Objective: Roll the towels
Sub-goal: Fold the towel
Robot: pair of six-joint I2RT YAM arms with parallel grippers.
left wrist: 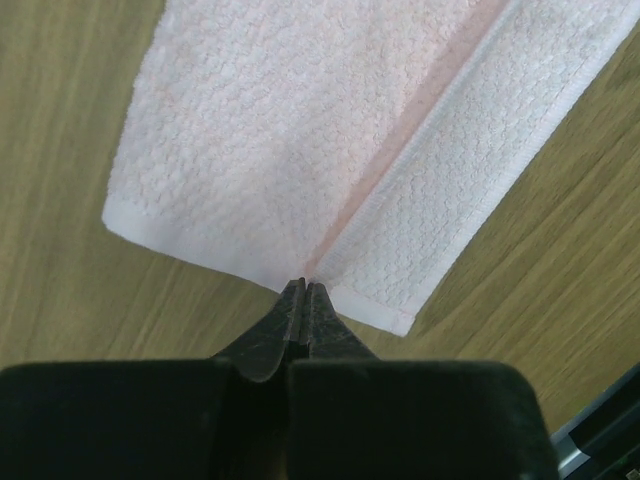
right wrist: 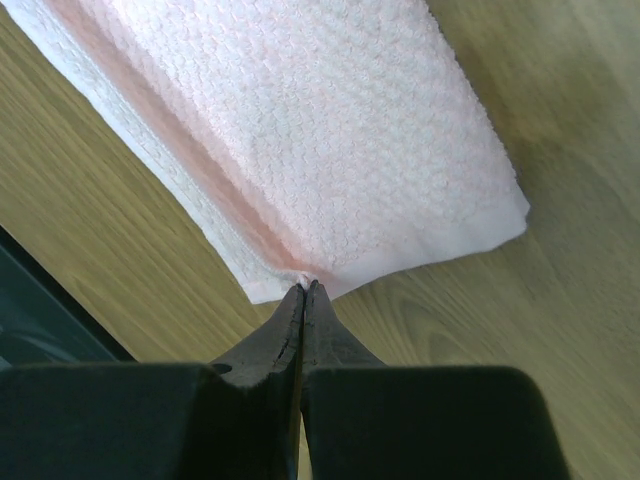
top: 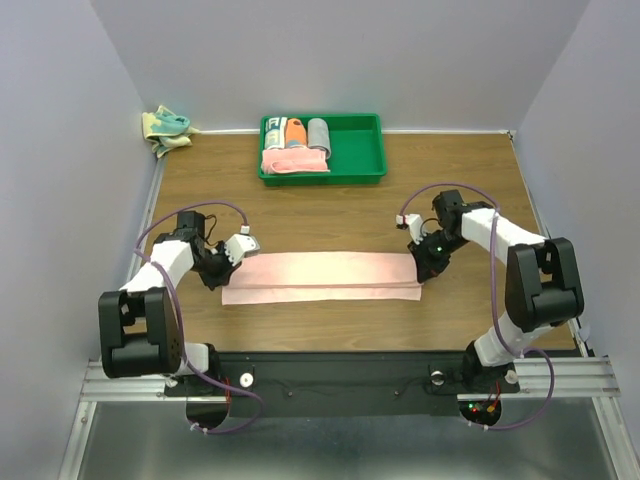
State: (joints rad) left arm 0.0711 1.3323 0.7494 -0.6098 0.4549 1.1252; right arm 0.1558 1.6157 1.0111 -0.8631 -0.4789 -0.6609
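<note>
- The left gripper (left wrist: 303, 291) was pressed closed, its tips pinching the short left end of the pink towel (left wrist: 300, 120) at its fold line.
- The right gripper (right wrist: 303, 292) was likewise clamped on the towel's right end.
- The towel lay flat, folded lengthwise, between both grippers, toward the near edge of the table (top: 300, 205).
- A teal and yellow towel (top: 165, 128) lay crumpled by the far left corner.
- A green tray (top: 357, 150) sat at the far edge.

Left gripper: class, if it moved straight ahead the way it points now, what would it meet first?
The pink towel: the shut left gripper sits right at its short edge, so it would push into the cloth at once. Whether it already pinches that edge is unclear.
</note>
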